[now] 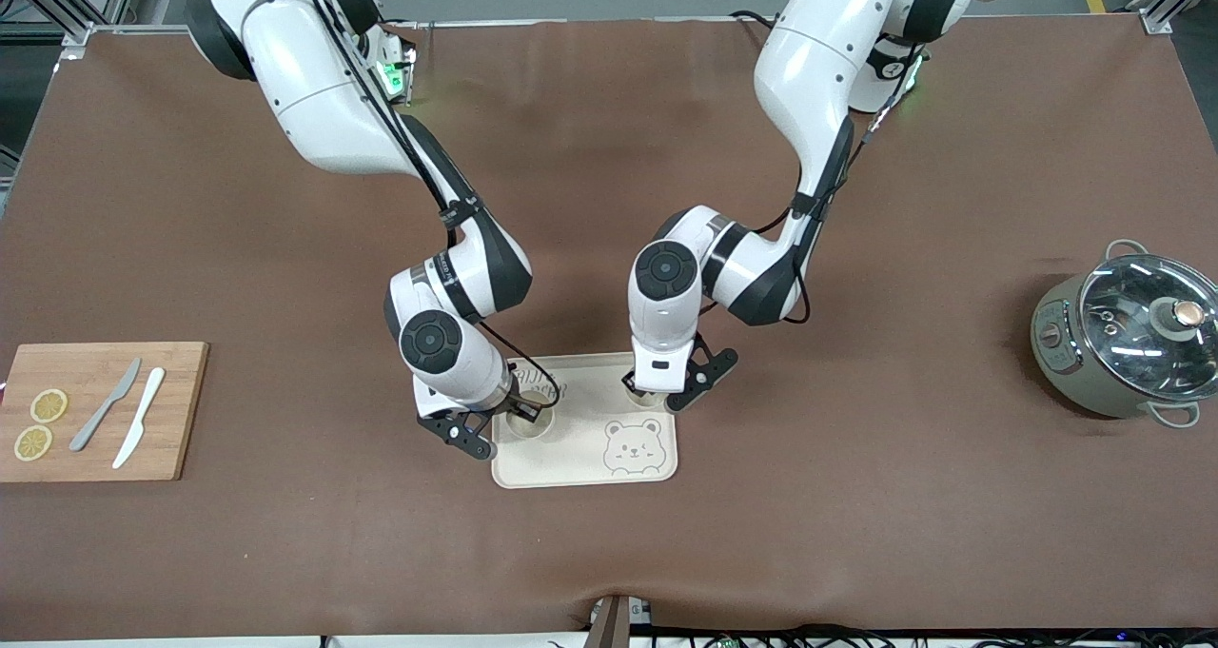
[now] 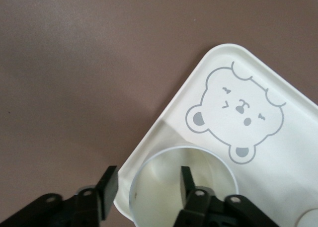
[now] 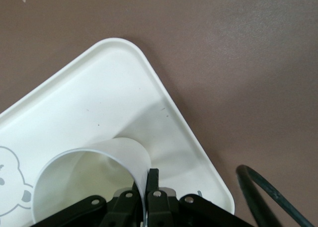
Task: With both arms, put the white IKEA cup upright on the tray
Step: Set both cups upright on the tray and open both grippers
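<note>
The cream tray (image 1: 582,453) with a bear drawing lies mid-table, and two white cups stand on it, mouths up. My right gripper (image 1: 514,412) is low over the tray's end toward the right arm. In the right wrist view it (image 3: 145,181) is shut on the wall of one white cup (image 3: 89,172), one finger inside and one outside. That cup (image 1: 530,422) rests on the tray (image 3: 99,98). My left gripper (image 1: 649,393) is open astride the rim of the other white cup (image 2: 208,173), one fingertip (image 2: 185,176) inside and the other clear of the wall. This cup (image 1: 645,402) sits at the tray's corner (image 2: 164,122).
A wooden cutting board (image 1: 105,443) with two lemon slices, a grey knife and a white knife lies at the right arm's end of the table. A grey pot with a glass lid (image 1: 1128,339) stands at the left arm's end. A black cable (image 3: 263,197) hangs by the right gripper.
</note>
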Robot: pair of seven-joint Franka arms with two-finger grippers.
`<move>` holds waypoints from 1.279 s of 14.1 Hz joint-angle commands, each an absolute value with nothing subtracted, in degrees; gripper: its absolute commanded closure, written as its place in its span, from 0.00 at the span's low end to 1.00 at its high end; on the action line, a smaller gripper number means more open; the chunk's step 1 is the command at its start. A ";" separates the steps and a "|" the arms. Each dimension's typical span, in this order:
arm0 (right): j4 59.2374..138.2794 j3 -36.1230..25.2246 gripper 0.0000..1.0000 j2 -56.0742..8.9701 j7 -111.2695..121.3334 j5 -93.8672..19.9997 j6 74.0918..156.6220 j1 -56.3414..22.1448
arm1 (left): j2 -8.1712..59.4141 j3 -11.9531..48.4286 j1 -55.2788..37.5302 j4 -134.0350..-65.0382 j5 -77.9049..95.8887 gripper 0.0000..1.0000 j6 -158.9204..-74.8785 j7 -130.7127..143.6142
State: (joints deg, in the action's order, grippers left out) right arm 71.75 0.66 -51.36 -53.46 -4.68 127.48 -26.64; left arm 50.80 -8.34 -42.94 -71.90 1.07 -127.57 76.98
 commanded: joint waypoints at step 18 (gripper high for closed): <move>70.49 0.09 0.00 -30.79 -44.40 -5.45 99.71 -22.86 | 35.61 -8.44 -33.58 -74.35 0.44 0.00 -118.74 64.96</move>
